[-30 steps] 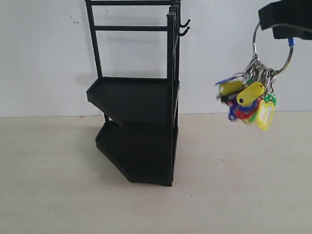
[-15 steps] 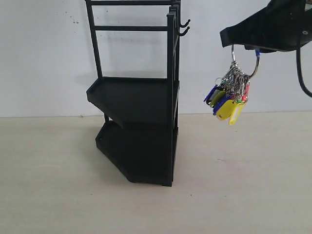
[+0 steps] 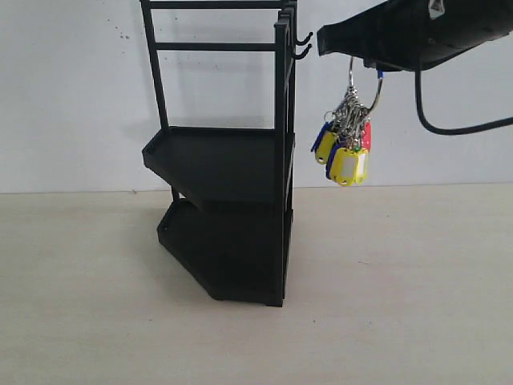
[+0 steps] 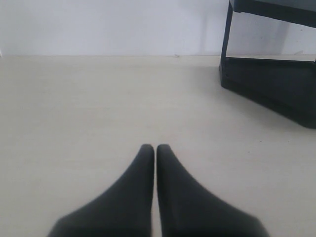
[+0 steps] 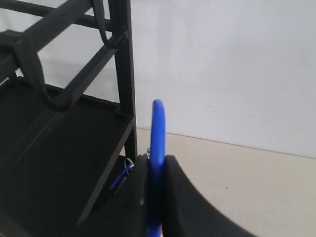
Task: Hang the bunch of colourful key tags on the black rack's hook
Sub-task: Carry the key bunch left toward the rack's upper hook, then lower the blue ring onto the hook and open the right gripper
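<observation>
One black rack [image 3: 232,160] on the tabletop [image 3: 401,305], two hooks [image 3: 303,38], one key tag bunch [image 3: 346,144] hanging at 6 o'clock under right fingers [image 5: 180,192] clamping its ring [image 5: 157,128], left fingers [image 4: 143,187] pressed together, empty

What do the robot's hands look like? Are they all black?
Yes, nearly all black. The left gripper has two smooth fingers, wide at the base and narrowing to rounded tips, like a beak. The right gripper looks the same. A black cable loops under the right arm, which has a small pale mark on top.
</observation>
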Robot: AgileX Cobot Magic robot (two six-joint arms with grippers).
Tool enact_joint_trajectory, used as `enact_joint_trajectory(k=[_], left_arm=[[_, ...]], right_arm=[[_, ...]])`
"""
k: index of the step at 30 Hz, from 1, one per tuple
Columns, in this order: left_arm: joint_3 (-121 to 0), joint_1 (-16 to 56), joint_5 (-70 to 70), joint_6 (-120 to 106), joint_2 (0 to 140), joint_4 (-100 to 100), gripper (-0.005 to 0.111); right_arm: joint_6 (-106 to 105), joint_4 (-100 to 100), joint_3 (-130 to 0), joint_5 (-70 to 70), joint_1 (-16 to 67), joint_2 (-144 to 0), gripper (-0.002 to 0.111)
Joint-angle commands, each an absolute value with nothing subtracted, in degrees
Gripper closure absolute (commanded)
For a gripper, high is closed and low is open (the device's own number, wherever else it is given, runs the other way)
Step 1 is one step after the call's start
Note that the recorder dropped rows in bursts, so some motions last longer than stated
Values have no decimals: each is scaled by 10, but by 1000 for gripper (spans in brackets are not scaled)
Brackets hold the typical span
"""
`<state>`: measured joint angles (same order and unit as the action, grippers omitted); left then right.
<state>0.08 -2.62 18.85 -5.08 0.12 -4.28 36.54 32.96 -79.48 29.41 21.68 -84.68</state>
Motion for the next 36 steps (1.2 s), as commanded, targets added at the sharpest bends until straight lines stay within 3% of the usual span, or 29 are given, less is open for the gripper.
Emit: enact_joint_trajectory(k=[1,36], left_arm=[[0,-28,180,-45,0,-47,102],[0,-28,180,-45,0,-47,102]], right_arm=[[385,349,-841,308,218,-869,109],[389,307,-881,316,280,-887,109]])
